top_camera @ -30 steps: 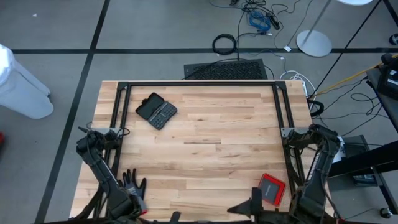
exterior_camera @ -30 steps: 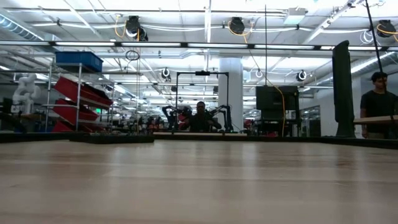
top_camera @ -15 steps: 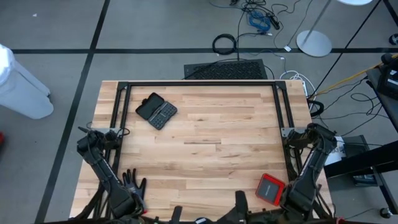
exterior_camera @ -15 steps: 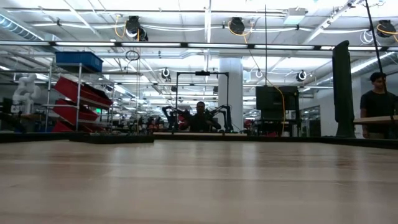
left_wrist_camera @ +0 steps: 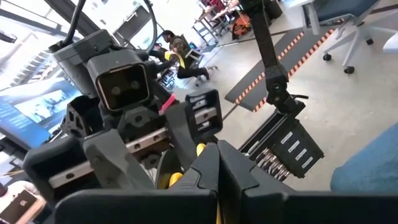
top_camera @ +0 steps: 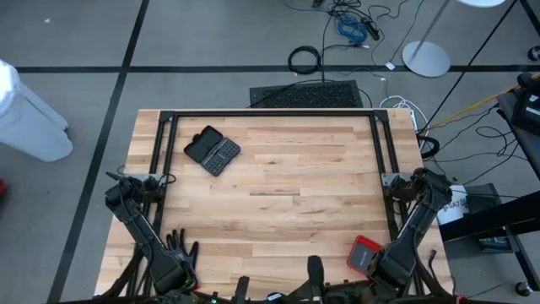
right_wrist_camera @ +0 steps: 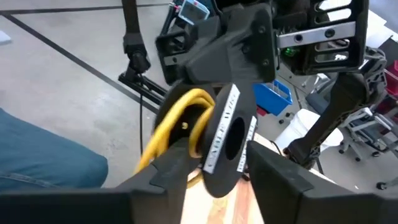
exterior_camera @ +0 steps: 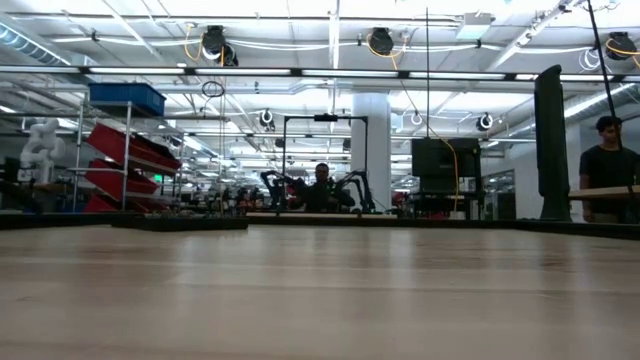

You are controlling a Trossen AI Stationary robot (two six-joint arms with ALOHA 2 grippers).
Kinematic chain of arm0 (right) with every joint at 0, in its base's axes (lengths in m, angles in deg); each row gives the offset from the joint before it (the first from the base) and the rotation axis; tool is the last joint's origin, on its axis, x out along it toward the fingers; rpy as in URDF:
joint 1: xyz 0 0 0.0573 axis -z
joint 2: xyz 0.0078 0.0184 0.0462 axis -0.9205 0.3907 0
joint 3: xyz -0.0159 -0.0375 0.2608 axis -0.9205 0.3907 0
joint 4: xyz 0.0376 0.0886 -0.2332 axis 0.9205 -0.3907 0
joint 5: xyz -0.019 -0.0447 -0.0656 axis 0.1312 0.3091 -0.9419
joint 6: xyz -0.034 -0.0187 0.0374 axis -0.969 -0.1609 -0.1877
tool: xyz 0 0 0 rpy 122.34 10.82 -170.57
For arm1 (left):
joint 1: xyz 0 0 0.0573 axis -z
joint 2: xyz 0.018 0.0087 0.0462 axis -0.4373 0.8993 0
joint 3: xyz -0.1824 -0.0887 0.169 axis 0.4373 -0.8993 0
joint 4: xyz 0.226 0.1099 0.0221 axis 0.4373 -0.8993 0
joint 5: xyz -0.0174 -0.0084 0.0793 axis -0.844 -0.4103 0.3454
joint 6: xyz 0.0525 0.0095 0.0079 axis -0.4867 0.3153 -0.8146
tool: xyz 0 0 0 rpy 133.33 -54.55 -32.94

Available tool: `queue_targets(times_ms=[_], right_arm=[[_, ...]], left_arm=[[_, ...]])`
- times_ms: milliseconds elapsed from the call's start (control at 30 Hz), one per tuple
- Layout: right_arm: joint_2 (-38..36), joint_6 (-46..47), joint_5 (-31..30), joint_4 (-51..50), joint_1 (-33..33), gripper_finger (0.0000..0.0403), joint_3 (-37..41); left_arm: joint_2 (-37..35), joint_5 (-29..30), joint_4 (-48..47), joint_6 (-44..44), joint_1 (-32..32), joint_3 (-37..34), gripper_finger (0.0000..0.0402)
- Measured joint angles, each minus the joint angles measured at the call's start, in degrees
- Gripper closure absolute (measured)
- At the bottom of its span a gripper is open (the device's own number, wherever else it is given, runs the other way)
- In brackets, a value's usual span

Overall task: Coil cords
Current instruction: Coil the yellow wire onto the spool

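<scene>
- Right gripper (right_wrist_camera: 221,158): at the 6 o'clock edge of the table (top_camera: 278,211) in the high view. Its jaws stand apart and flank the cord's black part. No firm grip can be made out.
- Yellow cord (right_wrist_camera: 171,118): held in the air between the two grippers, straight ahead of the right gripper and towards 9 o'clock from it in the high view. It is a small, thin, glossy ring of a few loose turns, hanging on edge rather than lying flat.
- Black round part (right_wrist_camera: 227,143): a flat disc with white lettering on its rim, sitting against the ring. It is tilted, and its edge faces the right gripper's gap.
- Left gripper (left_wrist_camera: 211,171): closed on the far side of the ring, facing the right gripper head-on. Yellow shows just under its fingers.
- Judgement: the right arm is the free one. The handover depends on its jaws closing across the disc, square to the ring.
- Grey glove (top_camera: 177,249): on the table at 7 o'clock.
- Red case (top_camera: 368,256): at 5 o'clock.
- Black keypad device (top_camera: 212,150): at 10 o'clock, well away from the grippers.
</scene>
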Motion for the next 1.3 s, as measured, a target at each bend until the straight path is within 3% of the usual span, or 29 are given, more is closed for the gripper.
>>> queue_targets(times_ms=[400,900,1300], right_arm=[[0.16,-2.28,-1.04,0.42,0.44,0.0396,0.0],[0.13,-5.62,-7.19,0.48,-0.4,0.0402,0.0],[0.05,-9.18,-10.12,-0.13,-2.82,0.0403,0.0]], left_arm=[[0.0,0.75,0.11,0.93,0.0,0.0,0.0401],[0.0,6.11,2.14,5.31,0.11,0.0,0.04],[0.0,8.25,3.75,6.86,0.2,0.01,0.0334]])
